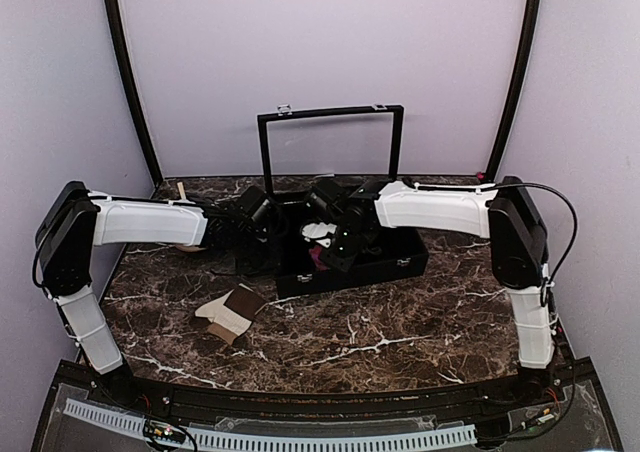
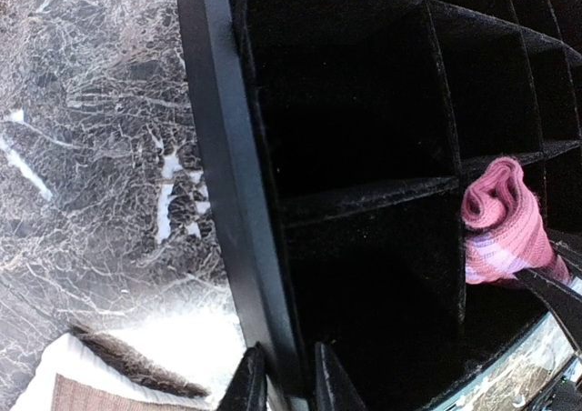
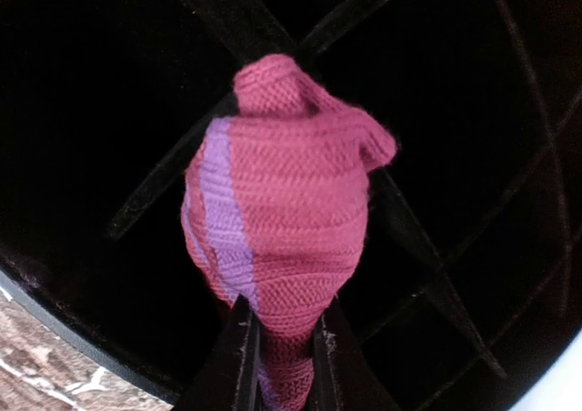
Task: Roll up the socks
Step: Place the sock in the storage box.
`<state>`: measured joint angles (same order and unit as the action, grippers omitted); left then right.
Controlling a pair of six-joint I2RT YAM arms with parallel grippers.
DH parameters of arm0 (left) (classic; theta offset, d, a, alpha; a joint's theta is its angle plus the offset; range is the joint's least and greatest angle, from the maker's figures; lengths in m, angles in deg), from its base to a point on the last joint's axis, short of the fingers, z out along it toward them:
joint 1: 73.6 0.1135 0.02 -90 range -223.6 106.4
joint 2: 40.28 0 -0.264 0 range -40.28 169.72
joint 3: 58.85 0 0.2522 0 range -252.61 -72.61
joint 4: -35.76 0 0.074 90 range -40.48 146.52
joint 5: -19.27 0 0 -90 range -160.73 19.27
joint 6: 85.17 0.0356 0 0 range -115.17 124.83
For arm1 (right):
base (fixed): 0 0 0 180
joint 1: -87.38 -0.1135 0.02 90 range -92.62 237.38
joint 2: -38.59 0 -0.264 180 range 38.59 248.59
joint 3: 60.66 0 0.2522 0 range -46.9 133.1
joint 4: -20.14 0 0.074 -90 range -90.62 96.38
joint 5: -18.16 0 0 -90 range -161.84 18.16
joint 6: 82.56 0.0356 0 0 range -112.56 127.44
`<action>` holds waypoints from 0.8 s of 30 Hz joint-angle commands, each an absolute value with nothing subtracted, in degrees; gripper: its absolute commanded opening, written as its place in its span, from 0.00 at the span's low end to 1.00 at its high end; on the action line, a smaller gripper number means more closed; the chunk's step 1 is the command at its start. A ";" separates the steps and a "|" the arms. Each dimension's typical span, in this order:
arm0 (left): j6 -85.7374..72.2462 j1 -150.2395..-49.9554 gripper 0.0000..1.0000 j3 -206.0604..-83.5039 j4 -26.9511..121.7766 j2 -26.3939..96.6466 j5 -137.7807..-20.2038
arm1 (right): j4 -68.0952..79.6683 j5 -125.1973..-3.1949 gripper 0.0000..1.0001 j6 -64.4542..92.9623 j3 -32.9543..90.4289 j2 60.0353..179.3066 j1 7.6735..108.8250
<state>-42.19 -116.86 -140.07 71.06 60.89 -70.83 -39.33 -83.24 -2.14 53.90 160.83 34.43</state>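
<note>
On the dark marble surface [image 1: 420, 322], our left end effector [image 2: 286, 388] pinches the black case [image 2: 223, 202] by its wall. Our right end effector [image 3: 277, 361] clamps the pink sock [image 3: 282, 220], bundled, over the compartments. The cream sock [image 1: 232, 312] lies near-left, likely limp and light. We would pinch its cuff.

We see the left arm [image 1: 150, 222] and right arm [image 1: 435, 210] reaching inward toward the far middle, forearms roughly level. The left gripper [image 2: 286, 352] grips the case wall [image 2: 227, 202] (fingers close together); the right gripper [image 3: 284, 325] pinches the pink sock [image 3: 282, 220].
</note>
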 commanded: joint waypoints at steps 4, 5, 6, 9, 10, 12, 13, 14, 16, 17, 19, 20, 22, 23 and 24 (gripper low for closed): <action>-37.03 -119.13 0.06 -139.36 72.13 57.28 -78.35 | -51.34 -76.28 0.00 1.28 60.41 165.38 37.53; -36.94 -119.14 0.06 -139.40 72.23 57.23 -78.25 | -52.15 -75.70 0.00 1.36 61.25 166.09 38.02; -36.87 -119.18 0.05 -139.49 72.39 57.20 -78.07 | -53.12 -75.29 0.00 1.37 62.38 166.79 38.51; -36.62 -119.20 0.06 -139.79 73.07 57.22 -77.62 | -54.92 -74.39 0.00 1.54 64.92 168.88 39.85; -36.53 -119.13 0.06 -139.87 73.28 57.26 -77.45 | -55.49 -73.66 0.00 1.58 65.78 169.45 40.35; -36.32 -119.14 0.06 -140.01 73.48 57.32 -77.23 | -56.34 -72.33 0.00 1.67 67.38 170.46 41.10; -36.26 -119.19 0.06 -140.10 73.58 57.28 -77.09 | -56.50 -72.09 0.00 1.59 68.04 170.81 41.34; -36.26 -119.17 0.06 -140.19 73.66 57.36 -77.06 | -56.60 -71.95 0.00 1.56 68.61 171.12 41.64; -36.13 -119.20 0.06 -140.41 73.81 57.65 -77.04 | -56.69 -71.11 0.00 1.63 69.46 171.79 42.23; -36.06 -119.14 0.06 -140.57 73.86 57.76 -77.03 | -56.74 -70.67 0.00 1.68 69.69 172.09 42.55; -35.83 -119.14 0.06 -140.91 74.03 58.01 -76.97 | -56.71 -69.73 0.00 1.64 69.82 172.72 42.86; -35.78 -119.17 0.06 -141.05 74.04 58.13 -76.97 | -56.67 -69.22 0.00 1.68 69.84 173.02 42.90; -35.69 -119.17 0.06 -141.27 74.04 58.45 -77.05 | -56.60 -68.41 0.00 1.85 69.94 173.62 42.91; -35.68 -119.14 0.06 -141.41 74.05 58.57 -77.18 | -56.61 -68.15 0.00 1.90 69.91 173.86 42.90; -35.61 -119.18 0.06 -141.58 74.11 58.74 -77.30 | -56.62 -67.98 0.00 1.95 69.69 174.05 42.93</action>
<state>-40.88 -117.02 -140.16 71.32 60.84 -70.37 -54.30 -68.22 0.98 69.28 171.29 41.57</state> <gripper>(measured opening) 0.165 0.127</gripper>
